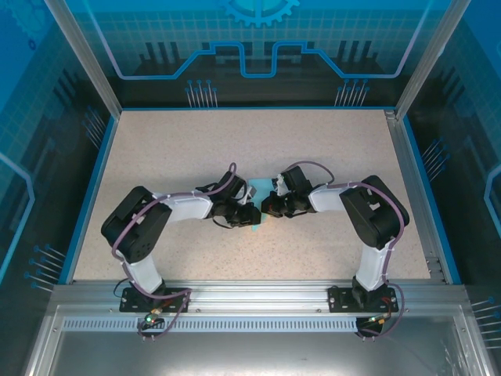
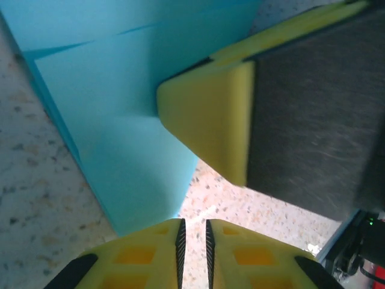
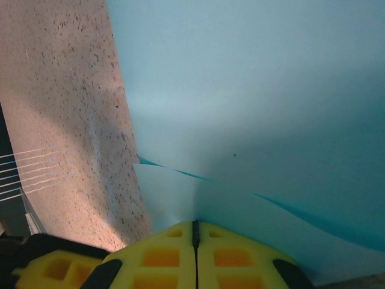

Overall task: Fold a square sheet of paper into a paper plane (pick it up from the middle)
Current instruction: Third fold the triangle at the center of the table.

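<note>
We have the folded sheet lying between our two grippers.
The square sheet of paper (image 2: 114, 120), partly folded, runs lengthwise away from our left gripper (image 2: 194, 227), its narrow end just off the tips. That gripper's jaws stand a slit apart with nothing seen between them. Opposite the left gripper, our right gripper (image 3: 195, 224) rests closed on the paper, so it is the nearer one.

Folded blue paper (image 2: 120, 120) from my left wrist camera
I see it lying creased on the speckled surface (image 2: 36, 198). The right gripper (image 2: 204, 120) rests its yellow tip on it, and my left gripper (image 2: 194, 232) shows a thin gap at the paper's lower corner.
</note>
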Tool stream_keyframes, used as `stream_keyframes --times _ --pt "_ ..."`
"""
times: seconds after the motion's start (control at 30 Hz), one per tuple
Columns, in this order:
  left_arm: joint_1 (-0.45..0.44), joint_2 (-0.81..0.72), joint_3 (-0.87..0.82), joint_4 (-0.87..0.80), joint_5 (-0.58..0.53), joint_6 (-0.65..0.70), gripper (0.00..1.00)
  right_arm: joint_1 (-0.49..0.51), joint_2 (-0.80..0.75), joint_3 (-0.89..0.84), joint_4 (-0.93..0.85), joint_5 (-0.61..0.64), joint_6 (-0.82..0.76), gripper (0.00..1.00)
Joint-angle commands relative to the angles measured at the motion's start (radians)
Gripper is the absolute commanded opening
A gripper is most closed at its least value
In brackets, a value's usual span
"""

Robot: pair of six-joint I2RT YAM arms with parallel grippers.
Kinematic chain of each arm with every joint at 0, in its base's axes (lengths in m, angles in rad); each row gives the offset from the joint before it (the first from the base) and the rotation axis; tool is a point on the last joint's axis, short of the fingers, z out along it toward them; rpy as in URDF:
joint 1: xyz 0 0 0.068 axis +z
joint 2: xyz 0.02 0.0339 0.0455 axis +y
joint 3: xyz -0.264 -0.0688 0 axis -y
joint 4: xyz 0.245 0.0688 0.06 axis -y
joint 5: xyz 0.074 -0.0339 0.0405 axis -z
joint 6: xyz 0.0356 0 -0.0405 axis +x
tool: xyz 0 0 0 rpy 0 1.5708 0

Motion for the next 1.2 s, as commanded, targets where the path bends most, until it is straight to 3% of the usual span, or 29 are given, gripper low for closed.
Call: stream_keyframes --times 0.0,0.13,0.3,0.47,0.8,1.17 --pt "0.004 0.039 0.024 0.002 -0.031 -0.004 0.19 -0.014 0.022 -0.005 -0.078 0.049 -0.008 0.06" --pt "0.004 0.069 0.034 -0.117 -0.13 0.035 0.13 -0.016 -0.017 0.066 -0.133 0.036 -0.079 0.09" --pt "0.005 0.07 -0.025 -0.116 -0.141 0.045 0.1 -0.026 -0.097 0.094 -0.151 0.03 -0.119 0.1" --pt "0.004 0.065 -0.048 -0.099 -0.145 0.037 0.1 0.004 -0.121 0.024 -0.057 0.003 -0.08 0.07" --pt "0.005 0.061 -0.029 -0.116 -0.148 0.046 0.1 0.039 -0.022 -0.079 0.104 0.005 -0.011 0.04" --pt "0.004 0.07 -0.037 -0.121 -0.159 0.056 0.09 -0.08 -0.02 -0.074 0.034 0.071 -0.055 0.04"
